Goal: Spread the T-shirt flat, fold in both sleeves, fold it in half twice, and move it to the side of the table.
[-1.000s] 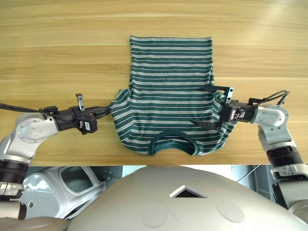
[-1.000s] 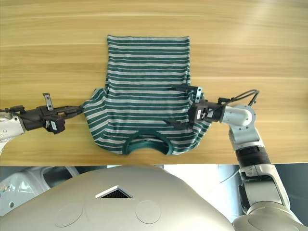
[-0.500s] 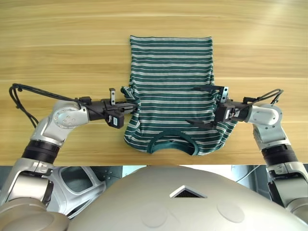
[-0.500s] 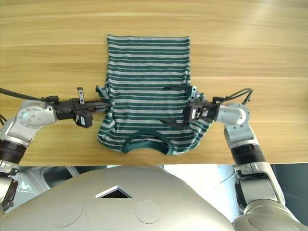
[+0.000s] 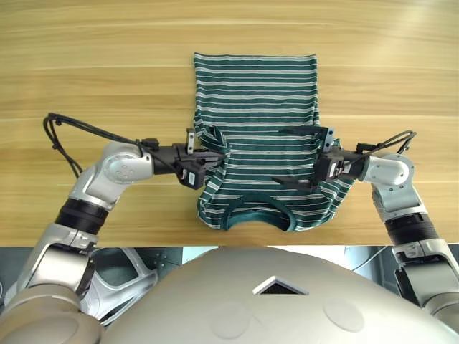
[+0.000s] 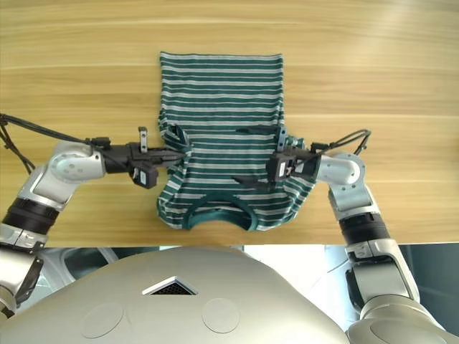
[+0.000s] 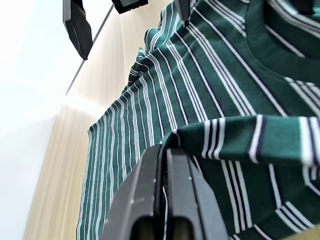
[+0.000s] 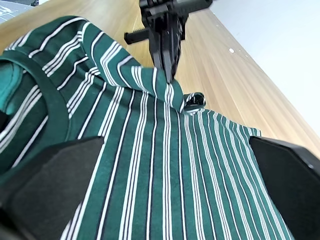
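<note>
Two grippers: both sit over the near half of the T-shirt [image 5: 258, 100], one from each side.
T-shirt: soft knit, dark green with thin white and navy stripes; it lies at the middle of the table, hem far, collar near.
Collar [image 5: 251, 208]: plain dark green band, curved in an arc just inside the near table edge.
Left sleeve [image 7: 225, 145]: raised off the cloth and doubled inward over the chest in a rumpled fold.
Left gripper [image 5: 219, 153]: slim black fingers pressed together, pinching the edge of the left sleeve.
Right gripper [image 5: 280, 155]: black fingers spread wide apart, grasping nothing, over the right side of the chest.
Table [image 5: 86, 72]: smooth pale wood-grain top, streaks running left to right.
</note>
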